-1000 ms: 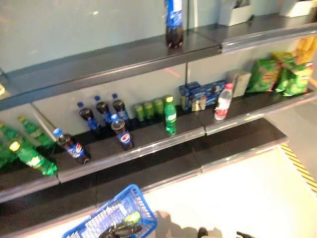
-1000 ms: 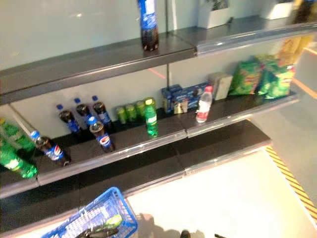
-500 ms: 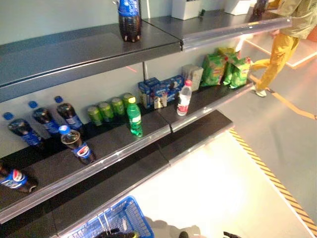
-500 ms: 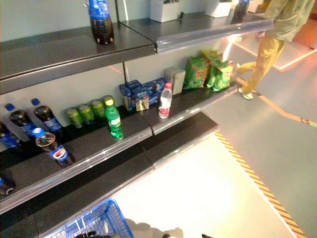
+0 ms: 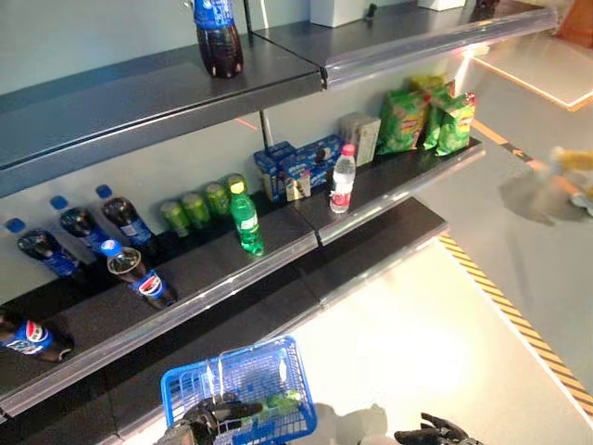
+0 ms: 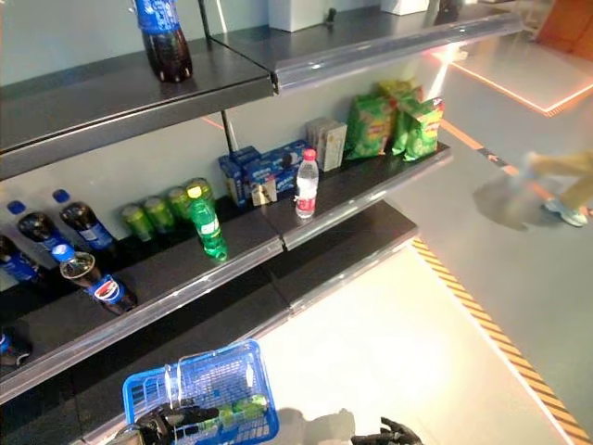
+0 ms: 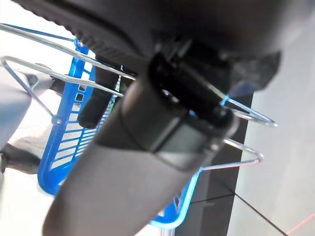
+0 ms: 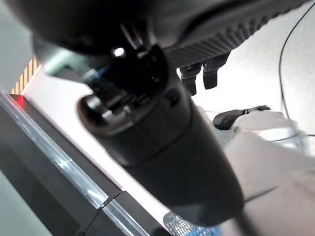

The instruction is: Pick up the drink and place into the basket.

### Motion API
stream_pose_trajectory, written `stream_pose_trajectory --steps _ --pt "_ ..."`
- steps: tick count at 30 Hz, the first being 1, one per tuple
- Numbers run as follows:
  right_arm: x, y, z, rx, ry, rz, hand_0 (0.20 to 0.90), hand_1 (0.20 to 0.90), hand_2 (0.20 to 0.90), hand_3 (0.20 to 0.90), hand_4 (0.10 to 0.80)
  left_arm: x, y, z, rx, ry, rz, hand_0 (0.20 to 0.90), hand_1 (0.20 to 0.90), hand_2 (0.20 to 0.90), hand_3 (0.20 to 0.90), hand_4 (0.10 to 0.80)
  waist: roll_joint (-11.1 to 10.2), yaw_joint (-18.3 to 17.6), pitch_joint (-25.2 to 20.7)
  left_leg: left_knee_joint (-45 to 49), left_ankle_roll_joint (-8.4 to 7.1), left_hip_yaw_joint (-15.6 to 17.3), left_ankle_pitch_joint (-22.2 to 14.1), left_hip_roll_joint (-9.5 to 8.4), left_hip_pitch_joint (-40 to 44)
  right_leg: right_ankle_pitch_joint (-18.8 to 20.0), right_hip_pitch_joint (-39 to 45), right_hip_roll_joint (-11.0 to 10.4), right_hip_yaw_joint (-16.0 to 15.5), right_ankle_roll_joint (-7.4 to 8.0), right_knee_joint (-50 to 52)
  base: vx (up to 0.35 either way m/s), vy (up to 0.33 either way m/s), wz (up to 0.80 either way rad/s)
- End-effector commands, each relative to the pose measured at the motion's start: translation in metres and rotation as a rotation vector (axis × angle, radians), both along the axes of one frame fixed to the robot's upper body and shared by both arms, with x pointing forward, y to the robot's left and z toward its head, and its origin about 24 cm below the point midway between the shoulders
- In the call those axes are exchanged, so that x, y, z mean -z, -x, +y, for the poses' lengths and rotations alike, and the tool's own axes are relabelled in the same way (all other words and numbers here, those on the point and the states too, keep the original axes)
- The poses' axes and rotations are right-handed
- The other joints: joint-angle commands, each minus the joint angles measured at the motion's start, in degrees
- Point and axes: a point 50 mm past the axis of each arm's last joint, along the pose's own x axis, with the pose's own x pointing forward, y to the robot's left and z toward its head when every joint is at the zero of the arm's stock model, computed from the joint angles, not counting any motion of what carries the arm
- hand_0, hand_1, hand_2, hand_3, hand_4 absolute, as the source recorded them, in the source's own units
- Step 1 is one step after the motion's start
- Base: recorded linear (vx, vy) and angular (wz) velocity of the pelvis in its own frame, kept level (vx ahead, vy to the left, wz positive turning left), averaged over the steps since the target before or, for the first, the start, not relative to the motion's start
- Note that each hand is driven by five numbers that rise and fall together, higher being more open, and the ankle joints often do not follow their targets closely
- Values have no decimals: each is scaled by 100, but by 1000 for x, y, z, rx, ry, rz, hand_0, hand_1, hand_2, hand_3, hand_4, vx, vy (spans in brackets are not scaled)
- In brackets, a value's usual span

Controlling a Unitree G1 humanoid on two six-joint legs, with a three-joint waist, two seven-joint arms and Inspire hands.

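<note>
A blue wire basket (image 5: 232,382) hangs low in front of the shelves, its wire handles (image 7: 236,110) passing under my left hand (image 5: 196,420), whose fingers are curled round them. A green bottle (image 5: 281,403) lies inside the basket. My right hand (image 5: 432,432) shows at the bottom edge, away from the basket, fingers relaxed and empty. On the middle shelf stand a green soda bottle (image 5: 246,221), a clear water bottle with a red label (image 5: 343,179) and several cola bottles (image 5: 137,275), one of them at the far left.
The shelf unit has a tall cola bottle (image 5: 215,37) on its upper board, green cans (image 5: 199,204), blue boxes (image 5: 298,167) and green snack bags (image 5: 429,116) on the middle one. A yellow-black floor stripe (image 5: 505,306) runs at right. A person (image 5: 574,176) passes, blurred, at the far right.
The camera has swung right and down, so the shelves shifted left in view. The basket with the green bottle shows more fully. The person has walked off toward the right edge.
</note>
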Motion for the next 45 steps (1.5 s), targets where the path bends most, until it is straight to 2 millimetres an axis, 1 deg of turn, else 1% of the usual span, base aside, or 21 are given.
stream_pose_trajectory --steps 1,2,3,4,7,8,10,11,13,14,15,17,21,23,24,28,30,34,38,41,45 --pt "-5 -7 -12 90 9 -22 900 900 900 900 800 -8 -2 22 -33 -23 -38 300 300 300 200 100 -415 122 -234 962 208 406 -760 -658 -308 2172 -357 -513 274 385 -1846 244 -285 89" --pt "-5 -6 -12 79 5 -14 900 900 900 900 800 -7 1 24 -41 -33 -24 300 300 300 200 100 -456 83 -243 1047 247 294 -871 -651 -298 2120 -379 -374 528 376 -1647 305 -359 88" --pt "-4 -5 -11 64 4 -6 900 900 900 900 800 -6 4 24 -51 -32 -20 300 300 300 200 100 -469 65 -266 1063 279 205 -921 -659 -299 2036 -331 -273 636 389 -1558 340 -399 97" --pt "-4 -2 -11 58 12 6 900 900 900 900 800 -3 11 22 -55 -25 -12 300 300 300 200 100 -480 103 -318 1117 222 87 -970 -617 -245 1926 -255 -206 667 340 -1437 274 -322 104" --pt "-2 3 -10 32 19 32 900 900 900 900 800 1 24 18 -54 -16 5 300 300 300 200 100 -462 220 -428 1013 68 -37 -918 -443 -105 1742 -45 -165 395 215 -1414 209 -249 107" --pt "-2 3 -11 32 17 28 900 900 900 900 800 2 27 17 -47 -14 7 300 300 300 200 100 -477 289 -450 1041 -4 -15 -875 -393 -129 1717 67 -184 247 183 -1481 177 -233 78" --pt "-3 3 -11 33 14 22 900 900 900 900 800 3 28 15 -37 -14 10 300 300 300 200 100 -495 349 -470 1077 -61 24 -839 -347 -177 1715 207 -245 19 150 -1614 120 -171 73" --pt "-3 1 -12 43 13 16 900 900 900 900 800 3 28 15 -27 -20 20 300 300 300 200 100 -492 384 -488 1027 -122 201 -761 -265 -206 1703 321 -298 -218 131 -1739 95 -141 85" --pt "-3 3 -12 74 16 14 900 900 900 900 800 3 27 15 0 -23 27 300 300 300 200 100 -459 367 -527 854 -182 408 -637 -177 -207 1670 425 -310 -482 116 -1830 54 -89 120" --pt "-2 6 -13 94 14 13 900 900 900 900 800 3 27 16 18 -27 33 300 300 300 200 100 -422 353 -553 705 -217 583 -549 -113 -202 1624 475 -305 -644 106 -1851 33 -53 142" --pt "-1 11 -13 109 12 18 900 900 900 900 800 2 27 16 39 -27 36 300 300 300 200 100 -352 298 -590 448 -251 878 -410 -20 -170 1543 524 -278 -865 79 -1846 26 -46 141" --pt "0 19 -12 105 17 33 900 900 900 900 800 2 24 15 45 -18 27 300 300 300 200 100 -239 215 -623 87 -311 1198 -198 81 -135 1473 544 -257 -1125 56 -1844 -6 9 132" --pt "3 29 -11 86 26 57 900 900 900 900 800 3 21 6 29 13 -2 300 300 300 200 100 -74 208 -574 -295 -403 1321 102 154 -213 1422 584 -237 -1318 43 -1946 -17 51 103" --pt "1 21 -12 52 30 43 900 900 900 900 800 2 16 2 15 31 -31 300 300 300 200 100 10 278 -495 -342 -469 1252 262 184 -412 1434 486 -237 -1335 30 -1963 -217 153 79" --pt "-4 5 -15 43 47 9 900 900 900 900 800 0 5 -5 18 41 -54 300 300 300 200 100 81 327 -384 -307 -503 1244 355 188 -624 1422 311 -272 -1370 3 -1899 -251 169 57" --pt "-9 -11 -19 68 71 -30 900 900 900 900 800 0 -3 -11 44 53 -57 300 300 300 200 100 83 311 -249 -35 -485 1350 334 121 -807 1371 211 -375 -1418 -36 -1697 -129 198 33" --pt "-9 -10 -20 80 76 -36 900 900 900 900 800 1 1 -13 59 59 -45 300 300 300 200 100 57 277 -226 -93 -424 1437 333 86 -737 1331 274 -433 -1470 -5 -1609 -9 278 22" --pt "-5 3 -15 78 55 -20 900 900 900 900 800 1 11 0 46 41 -28 300 300 300 200 100 -56 257 -291 -341 -298 1449 297 19 -515 1325 378 -469 -1388 161 -1520 62 163 15" --pt "1 13 -6 63 32 -2 900 900 900 900 800 -3 9 12 38 16 -43 300 300 300 200 100 -220 262 -272 -323 -187 1552 168 -10 -385 1424 246 -593 -1357 376 -1342 56 62 1" --pt "2 12 -1 55 19 -2 900 900 900 900 800 -4 7 16 27 2 -56 300 300 300 200 100 -314 308 -250 -291 -119 1609 102 -34 -367 1494 189 -662 -1389 468 -1324 22 15 1" --pt "3 5 5 29 6 0 900 900 900 900 800 -6 6 21 7 -15 -61 300 300 300 200 100 -398 367 -237 -203 -46 1684 31 -36 -394 1540 160 -705 -1414 516 -1315 27 -1 -2"
